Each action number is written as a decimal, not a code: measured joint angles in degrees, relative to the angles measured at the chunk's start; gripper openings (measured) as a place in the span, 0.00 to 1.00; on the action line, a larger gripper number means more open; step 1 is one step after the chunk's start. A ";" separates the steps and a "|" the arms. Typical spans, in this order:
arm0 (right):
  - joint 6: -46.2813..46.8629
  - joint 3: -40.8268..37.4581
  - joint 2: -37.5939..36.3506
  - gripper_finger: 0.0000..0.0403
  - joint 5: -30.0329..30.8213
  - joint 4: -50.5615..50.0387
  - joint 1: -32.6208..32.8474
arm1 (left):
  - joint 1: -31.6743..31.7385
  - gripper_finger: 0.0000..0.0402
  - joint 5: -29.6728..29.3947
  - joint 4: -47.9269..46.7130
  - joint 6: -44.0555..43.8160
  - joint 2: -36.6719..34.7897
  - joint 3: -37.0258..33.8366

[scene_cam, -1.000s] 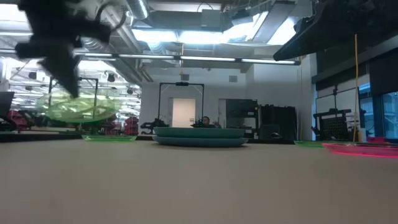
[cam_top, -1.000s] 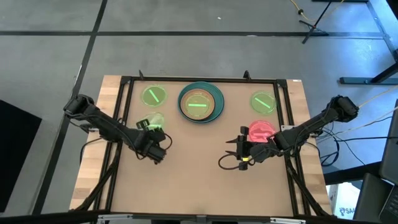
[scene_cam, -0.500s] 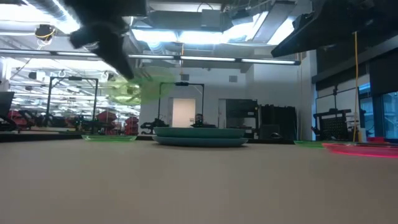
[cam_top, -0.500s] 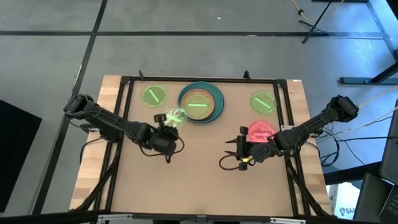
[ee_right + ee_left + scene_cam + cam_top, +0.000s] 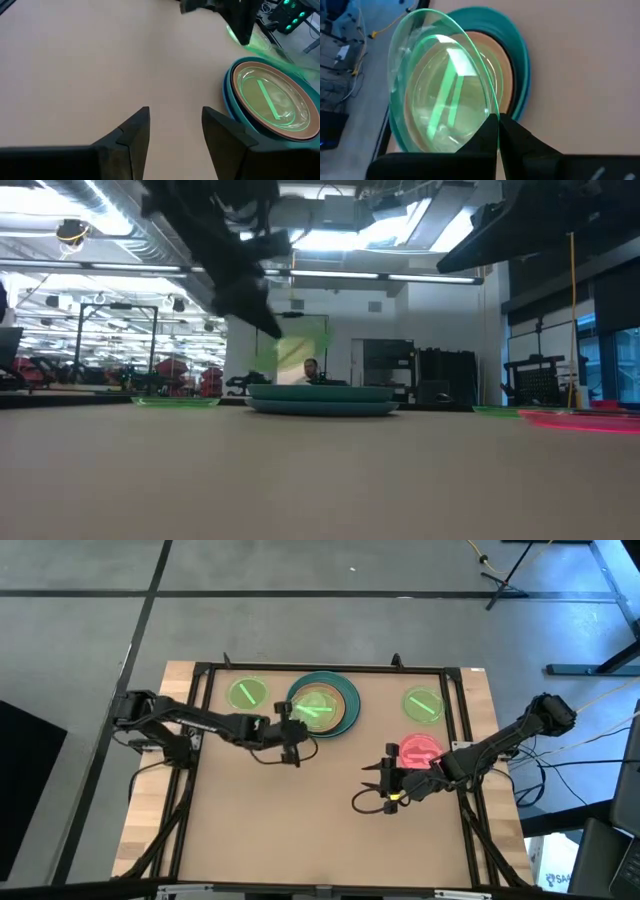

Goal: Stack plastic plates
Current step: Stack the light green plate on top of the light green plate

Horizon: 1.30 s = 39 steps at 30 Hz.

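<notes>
My left gripper (image 5: 289, 730) is shut on a small translucent neon-green plate (image 5: 442, 85) just above the near-left side of the stack (image 5: 323, 705). The stack is a teal plate (image 5: 520, 65) with a salmon-pink plate (image 5: 505, 75) and a green plate (image 5: 270, 100) in it. In the low view the held plate (image 5: 300, 348) hangs tilted over the stack (image 5: 320, 398). Two more green plates (image 5: 248, 693) (image 5: 423, 703) and a red-pink plate (image 5: 420, 751) lie flat on the table. My right gripper (image 5: 384, 781) is open and empty beside the red-pink plate. My left gripper pinches the green plate's rim (image 5: 490, 114) between its two fingers, one on each face. The fingers come from the table's left, slanting down. The plate is lifted clear and stands steeply tilted, its far part over the stack.
A black frame (image 5: 300, 668) runs round the tabletop. Bare tabletop (image 5: 310, 820) lies on the near half between the arms. The room behind shows in the low view, with a person (image 5: 311, 368) far off.
My left gripper has carried the green plate from the table's left toward the right and far edge, up to the stack. The plate has tipped from nearly level to steeply tilted. My right gripper has kept still.
</notes>
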 joint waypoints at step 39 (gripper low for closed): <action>1.85 -0.02 0.09 0.42 -0.58 0.12 0.00 | 4.24 0.32 3.36 -6.39 -5.83 -4.93 -0.54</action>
